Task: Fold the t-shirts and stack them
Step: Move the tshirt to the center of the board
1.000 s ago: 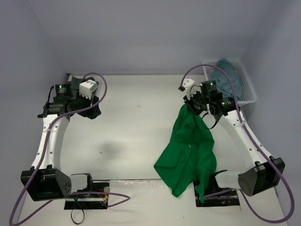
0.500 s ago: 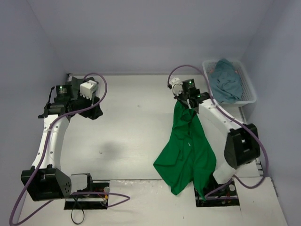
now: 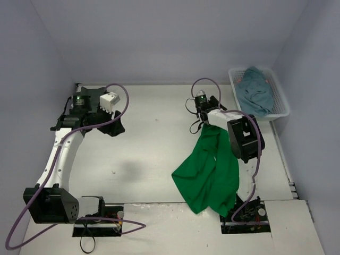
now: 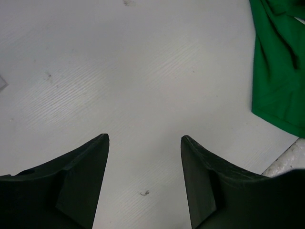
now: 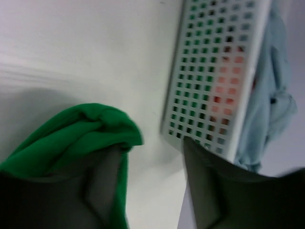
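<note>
A bright green t-shirt (image 3: pixel 210 170) lies crumpled on the table's right side, and its top end reaches up to my right gripper (image 3: pixel 202 116). In the right wrist view that gripper (image 5: pixel 148 145) stands open, and a bunched fold of the green shirt (image 5: pixel 81 129) still hangs over its left finger. A teal-blue t-shirt (image 3: pixel 255 90) fills the white basket. My left gripper (image 3: pixel 114 127) hovers over bare table at the left. It is open and empty (image 4: pixel 144 138), with the green shirt's edge (image 4: pixel 279 71) off to its right.
The white mesh basket (image 3: pixel 281 106) stands in the back right corner, close beside my right gripper in the wrist view (image 5: pixel 214 71). Walls close in the table at the left, back and right. Both arm bases and their cables sit at the near edge.
My right arm swung the shirt's top end back and to the left, then opened its jaws. The green shirt slumped lower. My left gripper shifted slightly right.
</note>
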Robot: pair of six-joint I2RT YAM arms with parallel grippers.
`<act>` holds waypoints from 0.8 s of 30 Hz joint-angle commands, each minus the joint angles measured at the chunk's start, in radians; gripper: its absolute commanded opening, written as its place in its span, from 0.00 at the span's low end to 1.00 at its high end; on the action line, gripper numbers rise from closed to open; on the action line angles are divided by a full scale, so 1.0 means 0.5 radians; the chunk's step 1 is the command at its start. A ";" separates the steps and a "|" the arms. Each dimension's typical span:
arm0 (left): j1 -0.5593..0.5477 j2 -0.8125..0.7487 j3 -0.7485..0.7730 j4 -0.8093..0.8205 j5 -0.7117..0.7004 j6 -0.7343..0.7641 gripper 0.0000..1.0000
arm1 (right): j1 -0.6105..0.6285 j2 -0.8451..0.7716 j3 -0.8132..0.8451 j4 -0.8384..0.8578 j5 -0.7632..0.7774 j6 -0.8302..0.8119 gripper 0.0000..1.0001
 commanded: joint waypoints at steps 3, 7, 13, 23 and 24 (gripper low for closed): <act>-0.252 0.049 0.075 -0.003 0.011 0.103 0.56 | -0.144 -0.327 0.014 0.219 0.282 -0.050 0.69; -0.464 0.104 0.112 -0.068 -0.014 0.167 0.56 | -0.246 -0.618 -0.063 0.109 0.089 0.047 0.70; -0.808 0.260 0.127 -0.047 -0.041 0.186 0.56 | -0.347 -0.874 -0.078 -0.344 -0.447 0.177 0.68; -1.249 0.797 0.550 -0.056 -0.072 0.201 0.55 | -0.341 -0.858 -0.041 -0.665 -0.761 0.167 0.58; -1.304 0.870 0.593 -0.016 -0.066 0.165 0.55 | -0.344 -0.883 -0.050 -0.671 -0.780 0.177 0.58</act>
